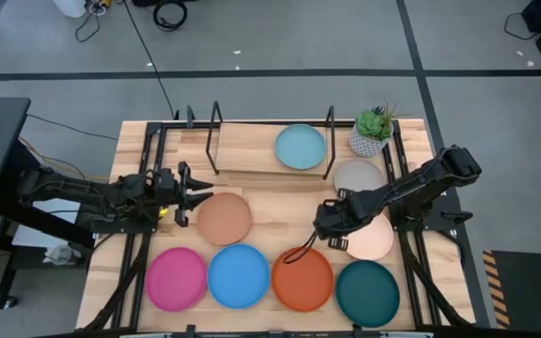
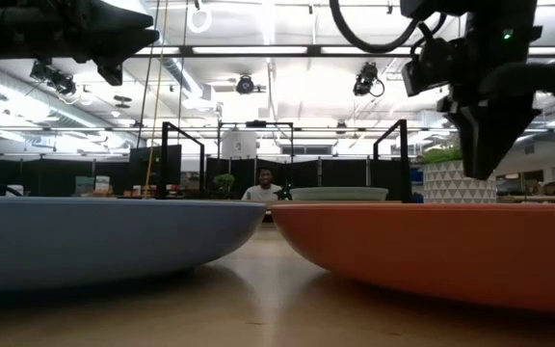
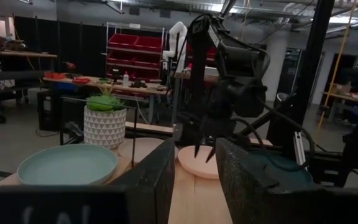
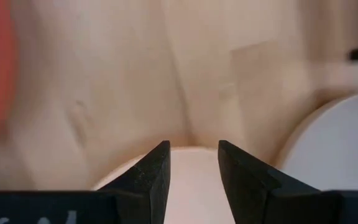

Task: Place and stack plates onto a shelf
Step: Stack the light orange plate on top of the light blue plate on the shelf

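Slatted wooden table (image 1: 261, 221) in a workshop with red bin shelving (image 3: 135, 50). Light blue plate (image 1: 301, 147) on the shelf (image 1: 242, 150). Right gripper (image 1: 330, 232), fingers apart, over the cream-pink plate (image 1: 374, 239). Left gripper (image 1: 195, 192), fingers apart, beside the tan plate (image 1: 225, 218).

Both arms are dark, near-black, built of chunky jointed links with black cables looping along them. The left gripper (image 1: 184, 193) ends in two slim dark fingers, with a small yellow spot just behind it. The right gripper (image 1: 332, 241) carries blunt, matte-black fingers (image 4: 156, 176) with a grainy inner face, a green light glowing above them.
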